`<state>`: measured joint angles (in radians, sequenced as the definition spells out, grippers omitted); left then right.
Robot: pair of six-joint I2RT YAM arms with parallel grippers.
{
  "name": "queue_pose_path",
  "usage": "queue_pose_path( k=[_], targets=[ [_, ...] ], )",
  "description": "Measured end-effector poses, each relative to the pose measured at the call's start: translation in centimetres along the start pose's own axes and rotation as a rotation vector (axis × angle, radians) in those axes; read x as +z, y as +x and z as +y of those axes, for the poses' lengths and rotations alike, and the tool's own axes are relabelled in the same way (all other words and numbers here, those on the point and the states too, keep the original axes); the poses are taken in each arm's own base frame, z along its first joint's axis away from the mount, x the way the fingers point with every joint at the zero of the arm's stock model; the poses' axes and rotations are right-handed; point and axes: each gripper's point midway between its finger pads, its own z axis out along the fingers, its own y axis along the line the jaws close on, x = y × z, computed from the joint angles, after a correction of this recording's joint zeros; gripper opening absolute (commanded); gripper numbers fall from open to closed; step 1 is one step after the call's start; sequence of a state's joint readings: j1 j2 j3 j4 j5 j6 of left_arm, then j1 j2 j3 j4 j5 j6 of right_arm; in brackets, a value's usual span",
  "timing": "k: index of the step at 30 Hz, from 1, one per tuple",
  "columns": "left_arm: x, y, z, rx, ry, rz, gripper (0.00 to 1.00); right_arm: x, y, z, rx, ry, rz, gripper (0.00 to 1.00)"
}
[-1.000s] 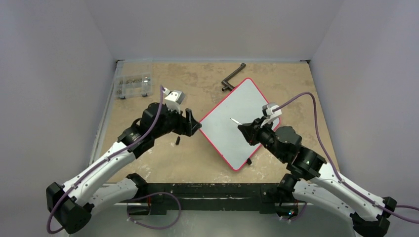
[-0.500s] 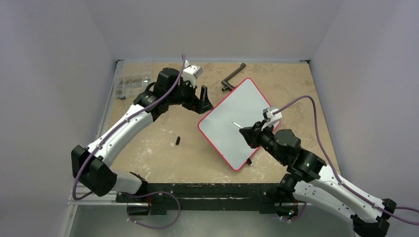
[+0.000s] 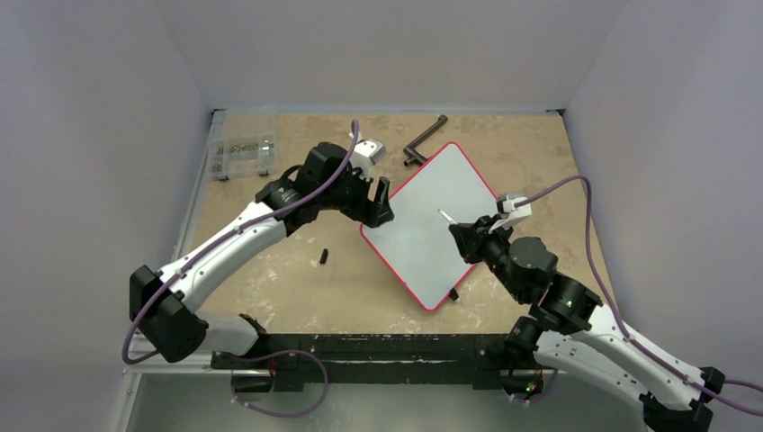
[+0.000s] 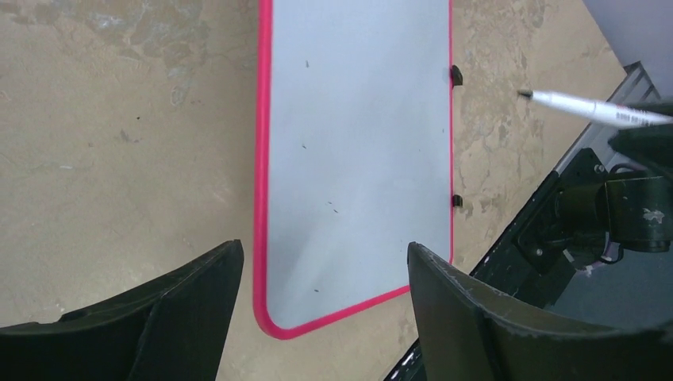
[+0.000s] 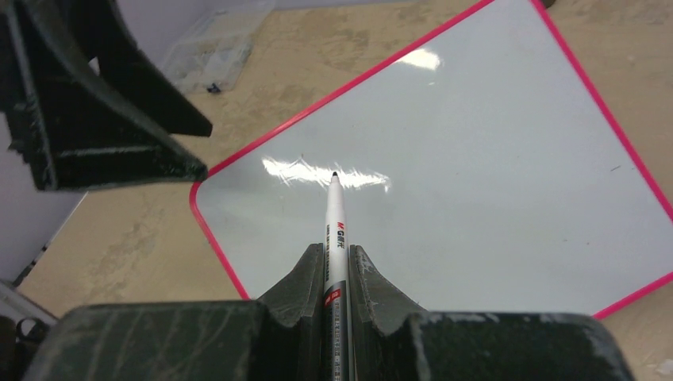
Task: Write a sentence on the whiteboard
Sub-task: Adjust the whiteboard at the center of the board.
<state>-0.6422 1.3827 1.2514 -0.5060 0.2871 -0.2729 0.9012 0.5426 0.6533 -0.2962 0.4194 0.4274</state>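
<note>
The whiteboard (image 3: 423, 225) lies tilted like a diamond on the tan table, pale grey with a thin red rim. Its surface (image 4: 357, 151) is blank apart from a few tiny dark specks; no sentence shows on it. My right gripper (image 5: 336, 252) is shut on a white marker (image 5: 335, 214), whose black tip points over the board (image 5: 476, 159), near its middle. In the top view that gripper (image 3: 463, 236) hovers above the board's right half. My left gripper (image 3: 382, 202) stands open over the board's left corner, its jaws (image 4: 324, 248) wide apart with nothing between them.
A clear parts box (image 3: 241, 155) sits at the back left. A black crank handle (image 3: 425, 142) lies behind the board. A small black cap (image 3: 323, 256) rests on the table left of the board. Grey walls close in the sides.
My left arm swung from the board's left edge toward the back, then came down at the board's left corner. The right gripper shifted right a little with the marker.
</note>
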Motion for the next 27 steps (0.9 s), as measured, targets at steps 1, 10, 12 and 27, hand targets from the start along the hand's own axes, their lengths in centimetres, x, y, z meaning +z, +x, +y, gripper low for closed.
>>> queue_pose_path(
  k=[1, 10, 12, 27],
  targets=[
    [-0.4, 0.0, -0.7, 0.015, -0.009, -0.009, 0.73, -0.1, -0.7, -0.2, 0.005, 0.019, -0.020, 0.00],
    [-1.8, 0.9, -6.7, 0.164, 0.002, -0.062, 0.55, -1.3, -9.7, -1.1, 0.053, 0.164, -0.243, 0.00],
    [0.0, 2.6, -9.2, 0.234, 0.056, -0.012, 0.53, -1.6, -11.7, -0.9, 0.054, 0.178, -0.287, 0.00],
    [16.6, 11.8, -18.3, 0.390, 0.164, 0.288, 0.27, -5.1, -20.7, -0.1, 0.069, 0.190, -0.481, 0.00]
  ],
)
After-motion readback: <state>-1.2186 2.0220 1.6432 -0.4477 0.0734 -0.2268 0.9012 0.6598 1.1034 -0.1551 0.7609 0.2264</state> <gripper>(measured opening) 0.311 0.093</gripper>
